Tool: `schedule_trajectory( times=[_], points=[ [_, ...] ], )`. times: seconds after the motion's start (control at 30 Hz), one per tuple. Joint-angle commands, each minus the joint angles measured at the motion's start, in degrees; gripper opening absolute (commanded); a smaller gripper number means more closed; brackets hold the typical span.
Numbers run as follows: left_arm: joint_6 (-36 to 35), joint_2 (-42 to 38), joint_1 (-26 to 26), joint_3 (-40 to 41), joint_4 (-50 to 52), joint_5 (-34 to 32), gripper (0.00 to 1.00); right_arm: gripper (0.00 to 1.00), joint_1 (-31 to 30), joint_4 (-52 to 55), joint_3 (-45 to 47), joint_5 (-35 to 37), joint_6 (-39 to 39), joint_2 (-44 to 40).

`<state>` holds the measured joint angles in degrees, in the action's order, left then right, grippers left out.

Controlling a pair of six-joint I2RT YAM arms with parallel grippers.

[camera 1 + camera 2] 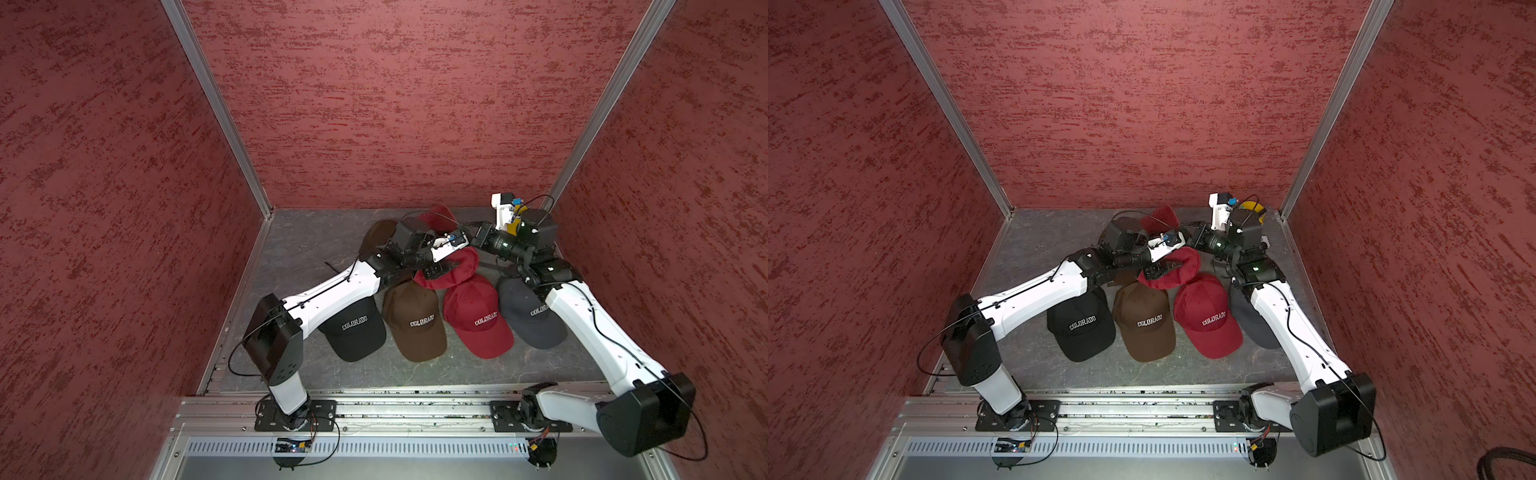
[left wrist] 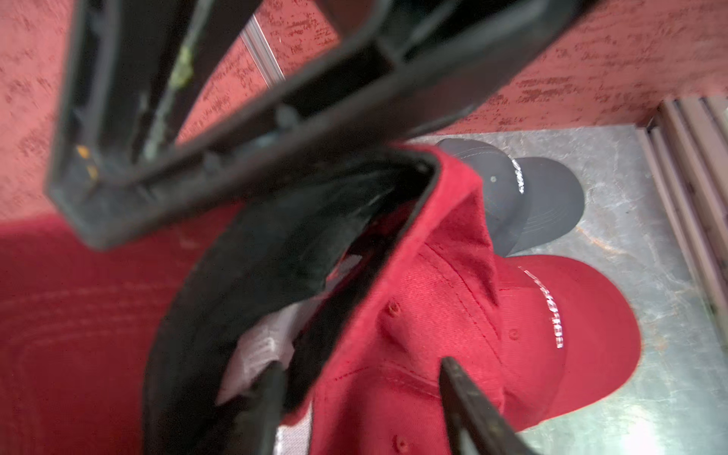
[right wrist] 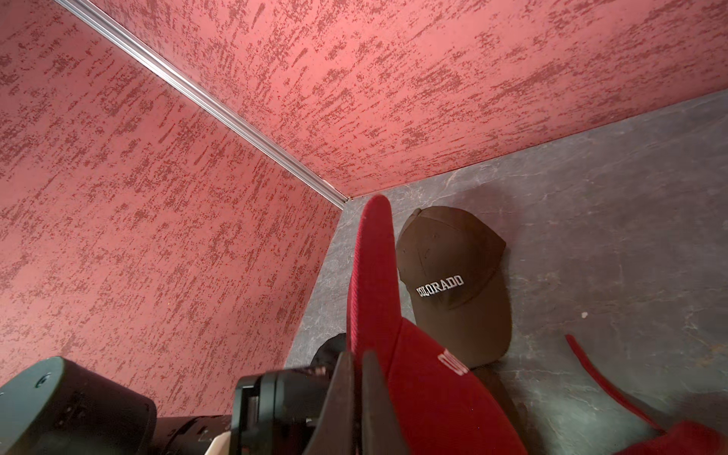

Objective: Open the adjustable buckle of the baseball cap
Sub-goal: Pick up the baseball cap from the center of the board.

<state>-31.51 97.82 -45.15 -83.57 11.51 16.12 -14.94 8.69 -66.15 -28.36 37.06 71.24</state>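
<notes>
Here, red cap (image 1: 455, 268) aloft, front-to-back, brim (image 1: 436, 216) toward back wall (image 1: 395, 104).

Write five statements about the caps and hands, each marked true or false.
1. Four caps lie in a row: black cap, brown cap, flat red cap, dark grey cap. True.
2. The right hand is open and empty. False: it is shut on the lifted red cap, at its brim.
3. The lifted cap is black outside. False: red.
4. A second brown cap lies behind that row. True.
5. The fingers of the left hand straddle the lifted red cap's rim. True.
</notes>
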Motion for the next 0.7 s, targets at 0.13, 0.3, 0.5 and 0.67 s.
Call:
schedule_trajectory(
  times=[0.13, 0.3, 0.5, 0.67],
  points=[
    [-0.14, -1.84, 0.08, 1.25, -2.59, -0.07, 0.49, 0.0, -1.28, -2.44, -2.89, -2.18, -0.14, 0.52],
    [-2.84, -1.23, -0.63, 1.51, -5.97, -7.71, 0.52, 0.0, -2.34, -2.1, -3.89, -3.34, -0.58, 2.03],
    [-4.44, -1.66, -0.73, 2.22, -7.38, -7.2, 0.46, 0.0, -2.56, -2.54, -3.9, -3.59, -0.5, 2.62],
    [-4.18, -2.69, -1.06, 3.01, -6.06, -5.02, 0.15, 0.0, -2.56, -2.92, -3.72, -2.94, -0.93, 3.04]
  ],
)
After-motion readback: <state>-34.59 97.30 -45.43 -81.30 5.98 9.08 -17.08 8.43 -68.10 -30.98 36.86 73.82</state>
